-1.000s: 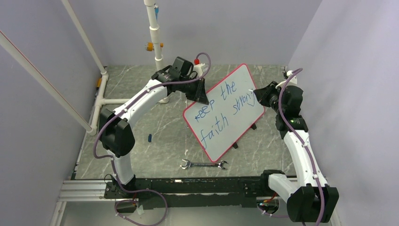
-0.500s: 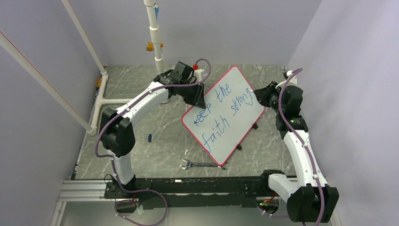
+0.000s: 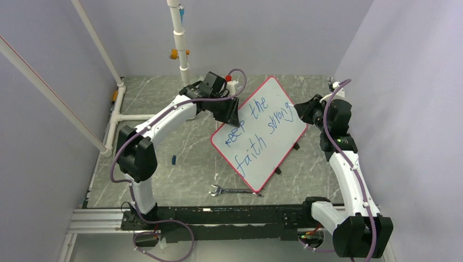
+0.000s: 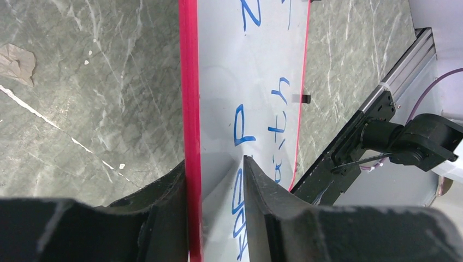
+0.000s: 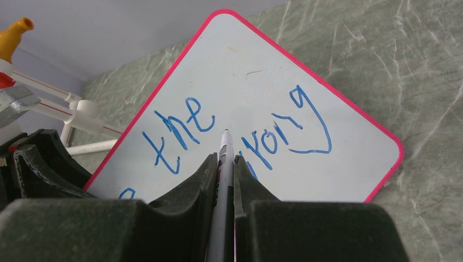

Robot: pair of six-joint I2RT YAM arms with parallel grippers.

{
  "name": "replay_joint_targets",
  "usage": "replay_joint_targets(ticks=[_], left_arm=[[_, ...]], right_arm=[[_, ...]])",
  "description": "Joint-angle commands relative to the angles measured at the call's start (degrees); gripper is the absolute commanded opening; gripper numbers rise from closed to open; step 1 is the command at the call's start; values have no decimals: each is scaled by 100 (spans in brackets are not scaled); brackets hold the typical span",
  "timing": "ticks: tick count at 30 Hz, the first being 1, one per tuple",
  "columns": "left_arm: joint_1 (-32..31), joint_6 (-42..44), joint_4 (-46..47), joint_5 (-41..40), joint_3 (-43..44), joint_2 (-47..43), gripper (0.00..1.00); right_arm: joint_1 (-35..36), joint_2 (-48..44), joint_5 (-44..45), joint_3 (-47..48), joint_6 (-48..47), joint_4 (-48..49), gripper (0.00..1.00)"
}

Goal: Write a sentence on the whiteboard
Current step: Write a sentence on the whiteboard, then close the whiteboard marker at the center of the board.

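Note:
The whiteboard (image 3: 284,143) lies slanted on the table, red-rimmed, with the sentence (image 3: 256,131) "keep the faith strong" in blue. My left gripper (image 3: 231,113) stands at its upper left edge. In the left wrist view the whiteboard (image 4: 218,82) runs between the jaws of that gripper (image 4: 214,162), which is open: one finger lies against the red rim, the other stands off the white face. My right gripper (image 5: 224,158) is shut on a grey marker (image 5: 220,191), whose tip hovers over the whiteboard (image 5: 245,71) between "the" and "strong". In the top view the right gripper (image 3: 299,110) is at the board's right edge.
A metal wrench (image 3: 236,190) lies in front of the board near the front rail. A small blue cap (image 3: 173,159) rests left of the board. A white pipe post (image 3: 183,54) stands at the back. Black clips (image 3: 277,170) stick out from the board's lower edge.
The left gripper has opened and let go of the board's rim. The board has swung a little to the left and settled lower. The right gripper has kept still with the marker.

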Motion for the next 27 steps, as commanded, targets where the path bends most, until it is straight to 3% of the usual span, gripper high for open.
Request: replay_joint_targets(ticks=[1, 8, 16, 27], left_arm=[[-92, 61, -28, 31, 460, -78, 40], [-95, 78, -82, -25, 692, -81, 50], [-96, 120, -201, -53, 1086, -15, 53], [-2, 306, -334, -794, 1123, -578, 70]], right_arm=[[-25, -129, -101, 202, -66, 152, 0], [-24, -146, -93, 212, -82, 115, 0], [-24, -161, -105, 229, -83, 81, 0], [-29, -261, -218, 353, -127, -38, 0]])
